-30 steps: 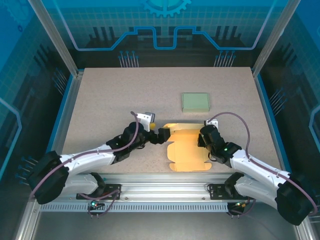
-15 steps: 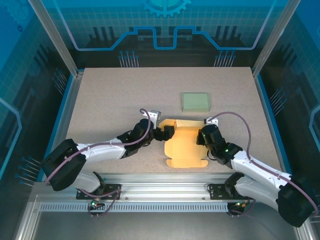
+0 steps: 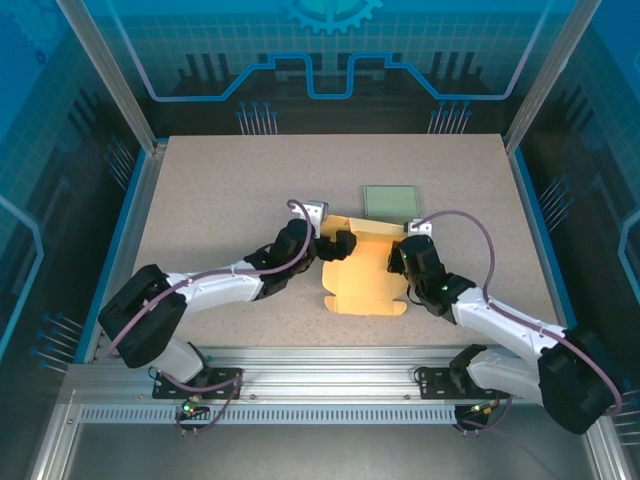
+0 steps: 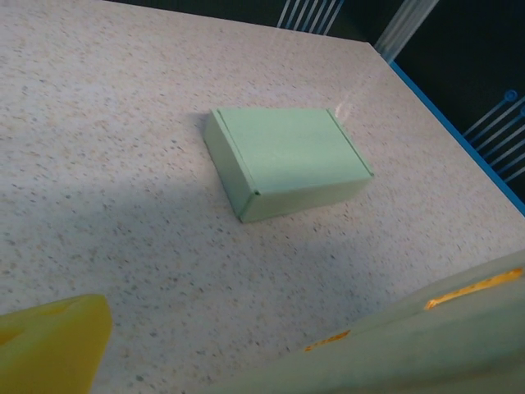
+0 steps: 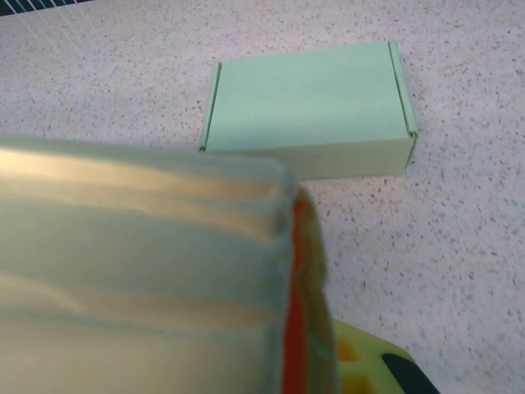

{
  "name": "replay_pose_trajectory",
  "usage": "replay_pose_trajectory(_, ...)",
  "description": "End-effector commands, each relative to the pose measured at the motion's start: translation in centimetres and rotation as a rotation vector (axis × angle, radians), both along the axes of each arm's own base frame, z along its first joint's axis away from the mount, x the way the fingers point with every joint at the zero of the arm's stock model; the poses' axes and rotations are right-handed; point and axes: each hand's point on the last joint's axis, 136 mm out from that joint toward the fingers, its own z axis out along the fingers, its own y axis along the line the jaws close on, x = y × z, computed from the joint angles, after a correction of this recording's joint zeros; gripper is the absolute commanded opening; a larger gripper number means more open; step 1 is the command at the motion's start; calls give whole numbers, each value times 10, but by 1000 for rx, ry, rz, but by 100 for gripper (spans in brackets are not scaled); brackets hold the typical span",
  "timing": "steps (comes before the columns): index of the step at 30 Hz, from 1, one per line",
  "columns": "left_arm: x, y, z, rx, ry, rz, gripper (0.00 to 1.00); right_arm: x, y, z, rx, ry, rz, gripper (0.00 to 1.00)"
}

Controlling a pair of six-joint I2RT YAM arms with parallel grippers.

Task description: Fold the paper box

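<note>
The paper box (image 3: 365,275) is an unfolded orange-yellow card sheet held up above the middle of the table. My left gripper (image 3: 337,246) is at its far left corner and stands open. One yellow finger (image 4: 49,349) shows at the lower left of the left wrist view, and a raised pale flap (image 4: 418,345) crosses the lower right. My right gripper (image 3: 400,263) is at the sheet's right edge, shut on a flap. In the right wrist view that flap (image 5: 139,271) stands close to the lens, its orange edge beside the yellow finger (image 5: 365,368).
A folded, closed pale green box (image 3: 390,202) lies just beyond the sheet, also seen as the green box (image 4: 287,160) and green box (image 5: 305,107) from the wrists. The speckled tabletop (image 3: 220,190) extends left and far. Metal frame posts and blue walls surround it.
Both grippers moved away from the bases, and the sheet moved with them toward the green box. The left arm reached further out, onto the sheet's far left corner.
</note>
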Motion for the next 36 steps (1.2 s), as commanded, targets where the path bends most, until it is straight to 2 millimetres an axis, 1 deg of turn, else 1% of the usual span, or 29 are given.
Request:
replay_pose_trajectory(1,16,3,25,-35,-70,34,99,15,2,5,-31,-15,24,0)
replay_pose_trajectory(6,11,14,17,-29,-61,47,99,31,-3,-1,-46,-7,25,0)
replay_pose_trajectory(10,1,23,12,-33,-49,49,99,35,-10,-7,-37,4,6,0)
replay_pose_trajectory(13,-6,33,1,-28,-27,71,99,36,-12,-1,-52,-32,16,0)
replay_pose_trajectory(16,-10,38,-10,-24,0,77,99,41,-23,5,-62,-56,-7,0)
replay_pose_trajectory(20,-14,34,-11,-39,20,50,99,49,-38,4,-15,-45,-17,0)
replay_pose_trajectory(21,-14,33,-12,-41,23,47,99,52,-40,9,-4,-66,-13,0)
replay_pose_trajectory(23,-15,34,-12,-52,30,53,99,56,-42,13,-13,-88,8,0)
replay_pose_trajectory(25,-15,33,-14,-60,35,52,98,58,-46,13,-30,-94,5,0)
replay_pose_trajectory(27,-16,32,-15,-76,43,51,93,58,-45,11,0,-93,31,0)
replay_pose_trajectory(30,-20,23,-17,-141,56,16,84,56,-46,9,32,-111,37,0)
replay_pose_trajectory(34,-32,0,-12,-291,51,-91,72,57,-46,7,35,-97,39,0)
replay_pose_trajectory(36,-38,-10,-10,-307,33,-124,70,57,-45,7,32,-89,44,0)
